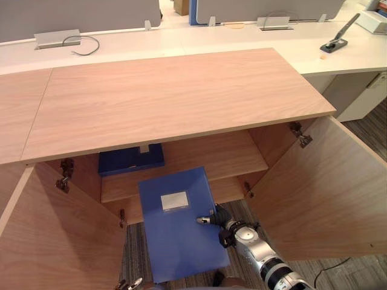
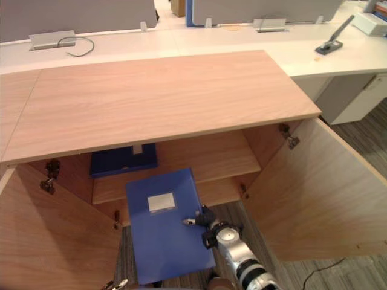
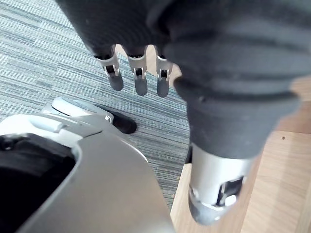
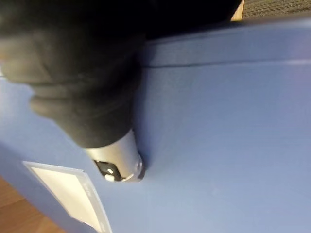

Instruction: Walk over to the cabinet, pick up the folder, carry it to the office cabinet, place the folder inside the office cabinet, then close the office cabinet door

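Note:
A blue folder [image 1: 181, 226] with a white label is held in the air in front of the open office cabinet [image 1: 175, 96], its far end at the edge of the lower shelf [image 1: 230, 187]. My right hand [image 1: 225, 227] grips the folder's right edge, thumb [image 4: 119, 167] pressed on the cover and the fingers hidden beneath. My left hand [image 3: 141, 80] hangs low over the carpet with straight fingers, holding nothing; its fingertips [image 1: 132, 283] peek in below the folder's near left corner.
A darker blue folder [image 1: 130, 160] lies on the upper shelf at the back left. Both wooden doors stand wide open, the left door [image 1: 54, 235] and the right door [image 1: 326, 187]. A white desk [image 1: 242, 39] with a cable box runs behind the cabinet.

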{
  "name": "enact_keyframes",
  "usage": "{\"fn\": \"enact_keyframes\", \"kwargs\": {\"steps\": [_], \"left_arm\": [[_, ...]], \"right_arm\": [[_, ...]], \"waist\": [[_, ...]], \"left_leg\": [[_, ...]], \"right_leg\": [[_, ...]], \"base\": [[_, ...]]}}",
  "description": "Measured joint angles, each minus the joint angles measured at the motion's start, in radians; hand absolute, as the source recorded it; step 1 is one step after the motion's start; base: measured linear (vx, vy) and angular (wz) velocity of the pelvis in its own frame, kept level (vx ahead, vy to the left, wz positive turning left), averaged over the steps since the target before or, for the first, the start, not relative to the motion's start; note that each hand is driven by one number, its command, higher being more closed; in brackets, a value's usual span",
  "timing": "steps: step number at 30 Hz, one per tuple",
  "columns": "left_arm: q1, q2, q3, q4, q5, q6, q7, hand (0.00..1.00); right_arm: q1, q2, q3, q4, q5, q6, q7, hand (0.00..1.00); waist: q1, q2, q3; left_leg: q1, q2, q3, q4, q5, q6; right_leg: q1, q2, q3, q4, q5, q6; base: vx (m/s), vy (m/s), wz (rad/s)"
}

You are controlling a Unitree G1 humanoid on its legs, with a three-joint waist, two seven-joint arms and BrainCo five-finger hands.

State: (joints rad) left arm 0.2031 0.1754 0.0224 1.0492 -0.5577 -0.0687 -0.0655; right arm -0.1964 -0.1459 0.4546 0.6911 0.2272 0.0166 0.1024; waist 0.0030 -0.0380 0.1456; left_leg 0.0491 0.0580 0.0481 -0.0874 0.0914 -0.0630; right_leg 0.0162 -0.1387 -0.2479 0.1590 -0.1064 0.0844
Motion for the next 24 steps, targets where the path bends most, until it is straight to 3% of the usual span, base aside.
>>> {"fn": "enact_keyframes", "kwargs": {"steps": [8,11,13,16,24], "left_arm": [[-0.017,0.020,-0.070,-0.002,0.051,0.002,0.016,0.00],[-0.026,0.029,-0.090,-0.001,0.064,0.004,0.016,0.00],[-0.035,0.033,-0.102,-0.001,0.063,0.006,0.016,0.00],[-0.045,0.026,-0.102,-0.001,0.056,0.011,0.016,0.00],[-0.043,0.009,-0.043,-0.001,0.091,0.023,0.005,0.00]], "right_arm": [[-0.076,0.022,-0.003,0.152,-0.010,0.015,-0.029,1.00],[-0.098,0.034,-0.044,0.228,0.069,0.026,-0.032,1.00],[-0.101,0.040,-0.102,0.287,0.249,0.031,-0.040,1.00],[-0.103,0.045,-0.208,0.306,0.423,0.029,-0.073,1.00],[-0.072,0.078,-0.369,0.304,0.754,-0.033,-0.075,1.00]], "waist": [[0.016,0.007,-0.005],[0.020,0.009,-0.005],[0.026,0.014,0.000],[0.029,0.027,0.015],[0.027,0.030,0.017]], "left_leg": [[-0.015,-0.001,0.009,-0.006,-0.001,-0.005],[-0.040,0.000,0.009,-0.006,0.003,-0.008],[-0.086,0.000,-0.003,-0.007,0.018,-0.007],[-0.109,-0.003,-0.012,-0.008,0.026,-0.004],[-0.100,0.000,-0.027,-0.007,0.014,-0.009]], "right_leg": [[0.004,0.002,0.000,-0.021,0.002,-0.001],[-0.018,0.004,0.000,-0.027,0.013,-0.004],[-0.056,0.004,-0.015,-0.032,0.027,-0.006],[-0.065,0.004,-0.025,-0.051,0.045,-0.008],[-0.023,0.014,-0.045,-0.103,0.047,-0.014]], "base": [[0.05,-0.009,0.02],[-0.04,0.013,0.01],[-0.08,0.027,0.13],[-0.06,0.034,0.12],[0.01,0.006,0.05]]}}
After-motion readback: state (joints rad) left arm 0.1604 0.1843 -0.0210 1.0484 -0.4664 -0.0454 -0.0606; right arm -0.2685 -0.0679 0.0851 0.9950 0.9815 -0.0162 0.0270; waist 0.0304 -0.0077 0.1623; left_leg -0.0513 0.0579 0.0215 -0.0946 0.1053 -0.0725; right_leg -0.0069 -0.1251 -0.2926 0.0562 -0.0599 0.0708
